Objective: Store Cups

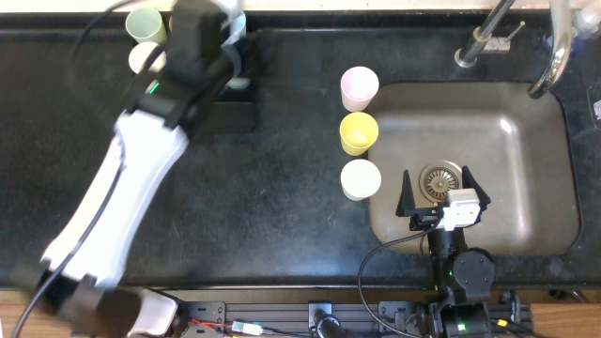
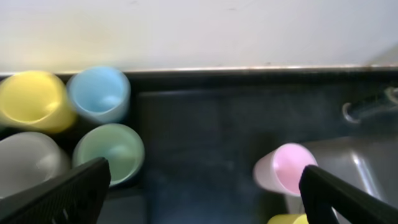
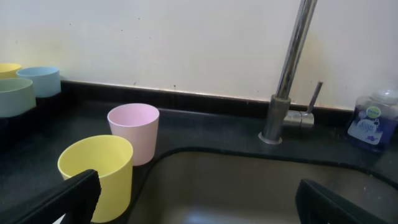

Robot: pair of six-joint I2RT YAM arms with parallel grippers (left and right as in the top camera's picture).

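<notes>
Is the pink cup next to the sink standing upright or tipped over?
Upright: the pink cup stands on its base on the black counter, mouth open upward.

Top overhead; left wrist looks down, right wrist low, level; all share pink cup (image 3: 134, 132).

Bare black counter (image 1: 291, 235) runs wide between two groups of cups. At the back left, the corner yellow cup (image 2: 31, 99), blue cup (image 2: 99, 92), green cup (image 2: 111, 152) and corner white cup (image 2: 28, 163) stand packed close. Along the left rim of the sink (image 1: 526, 141), the pink cup (image 1: 359, 86), rim yellow cup (image 1: 359, 132) and rim white cup (image 1: 361, 178) form a tight row. The sink is open inside. The faucet (image 1: 484, 38) rises at its back rim. The left arm (image 1: 131, 178) slants over the counter's left side.
</notes>
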